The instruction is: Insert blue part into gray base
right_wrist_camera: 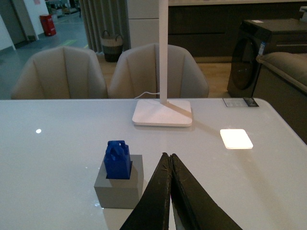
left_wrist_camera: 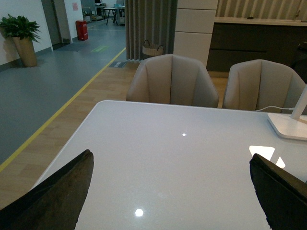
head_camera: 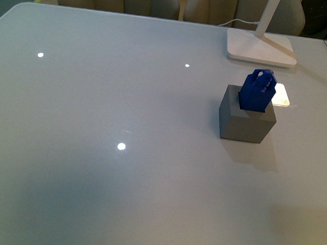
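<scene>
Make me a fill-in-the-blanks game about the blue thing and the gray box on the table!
1. The blue part sits in the hole on top of the gray ____.
2. The right gripper has its fingers pressed ____, holding nothing.
3. The left gripper is wide ____.
4. Behind the cube stands the flat base of a white ____.

Missing words: cube, together, open, lamp
</scene>
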You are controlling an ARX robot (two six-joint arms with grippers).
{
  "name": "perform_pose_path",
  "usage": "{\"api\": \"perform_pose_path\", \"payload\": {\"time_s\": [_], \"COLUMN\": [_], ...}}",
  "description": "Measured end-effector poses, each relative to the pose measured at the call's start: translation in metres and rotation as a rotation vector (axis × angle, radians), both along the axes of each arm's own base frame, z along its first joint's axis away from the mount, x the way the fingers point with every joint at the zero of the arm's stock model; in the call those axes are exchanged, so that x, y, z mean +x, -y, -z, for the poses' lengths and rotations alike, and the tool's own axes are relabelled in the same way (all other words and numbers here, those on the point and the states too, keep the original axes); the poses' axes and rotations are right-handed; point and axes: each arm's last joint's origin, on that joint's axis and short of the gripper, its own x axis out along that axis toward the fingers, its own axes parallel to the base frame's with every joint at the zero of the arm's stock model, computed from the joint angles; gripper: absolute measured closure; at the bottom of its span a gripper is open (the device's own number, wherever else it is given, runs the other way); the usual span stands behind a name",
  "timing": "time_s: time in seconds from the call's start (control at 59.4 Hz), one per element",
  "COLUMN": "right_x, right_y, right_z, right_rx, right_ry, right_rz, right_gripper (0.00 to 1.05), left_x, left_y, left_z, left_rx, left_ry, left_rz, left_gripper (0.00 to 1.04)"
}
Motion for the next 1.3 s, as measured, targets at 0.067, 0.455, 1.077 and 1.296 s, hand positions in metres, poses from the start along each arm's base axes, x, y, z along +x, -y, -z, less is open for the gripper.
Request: {"api": "perform_pose_path", "payload": {"time_s": [0.067, 0.455, 1.077, 1.296], "right_x": [-0.003, -0.014, -0.031, -0.031], "right_y": [0.0, 0.0, 0.0, 0.0], "right_z": [-0.001, -0.002, 0.002, 0.002], "right_rx": [0.0, 0.0, 0.0, -0.002], "right_ry": [0.002, 0.006, 0.0, 0.001], "right_rz": [0.0, 0.0, 0.0, 0.0], "right_gripper": [1.03, 1.03, 1.03, 0.7], "left_x": [0.0, 0.0, 0.0, 0.0], "left_y": [0.0, 0.0, 0.0, 0.0], "left_z": [0.0, 0.0, 0.0, 0.0], "left_rx": [0.0, 0.0, 0.0, 0.0], "left_ry": [0.0, 0.0, 0.0, 0.0], "left_rz": [0.0, 0.0, 0.0, 0.0], "left_gripper": [0.07, 0.07, 0.07, 0.07]}}
